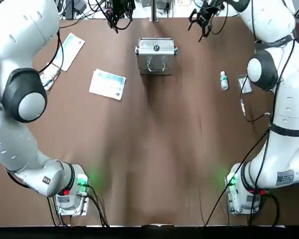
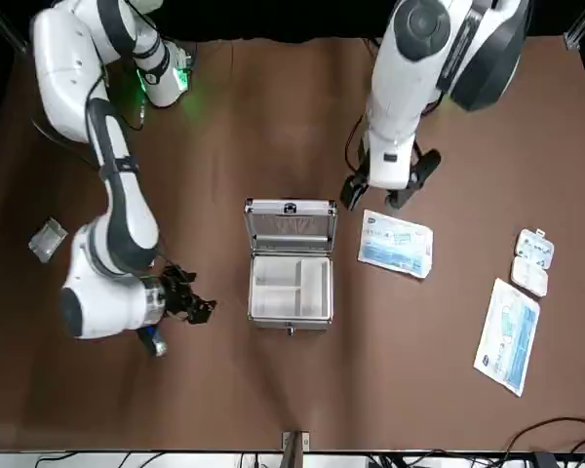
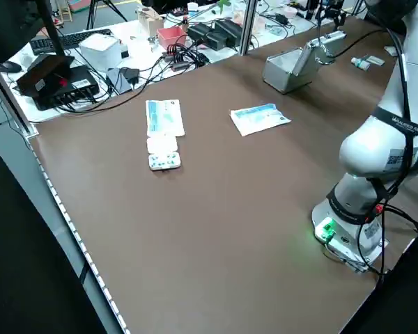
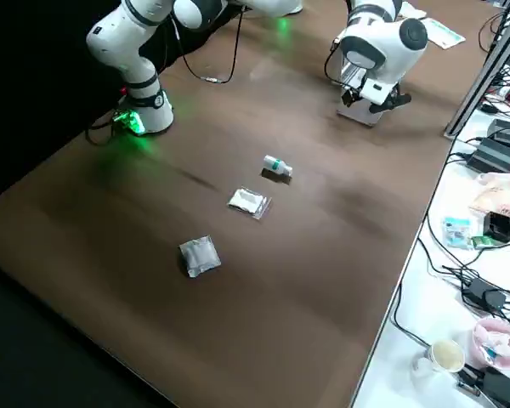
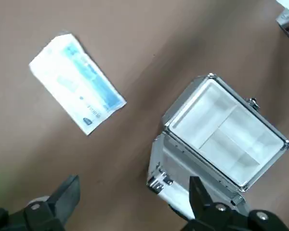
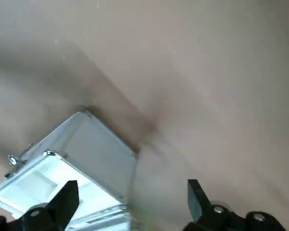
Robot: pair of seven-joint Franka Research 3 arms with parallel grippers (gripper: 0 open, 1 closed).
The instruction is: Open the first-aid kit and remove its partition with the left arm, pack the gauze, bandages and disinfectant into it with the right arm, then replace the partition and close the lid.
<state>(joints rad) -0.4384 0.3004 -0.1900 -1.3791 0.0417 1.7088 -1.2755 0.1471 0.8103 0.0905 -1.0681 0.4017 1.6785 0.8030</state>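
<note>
The first-aid kit (image 2: 291,292) stands open at the middle far side of the table, its silver lid (image 2: 291,224) upright. The cream partition (image 5: 226,137) lies inside, divided into compartments. My left gripper (image 2: 388,193) hangs open above the table beside the lid, over the near edge of a white-blue packet (image 2: 396,244). My right gripper (image 2: 182,300) is open on the kit's other side, a little off the case. The disinfectant (image 1: 224,80) lies on the right side of the table next to a clear gauze packet (image 1: 245,84). A second clear packet (image 4: 200,255) lies farther right.
A long printed packet (image 2: 507,336) and a blister pack (image 2: 532,261) lie at the table's far left. Cables and equipment crowd the bench (image 3: 125,49) beyond the table's far edge. Both arm bases (image 1: 70,196) stand at the near edge.
</note>
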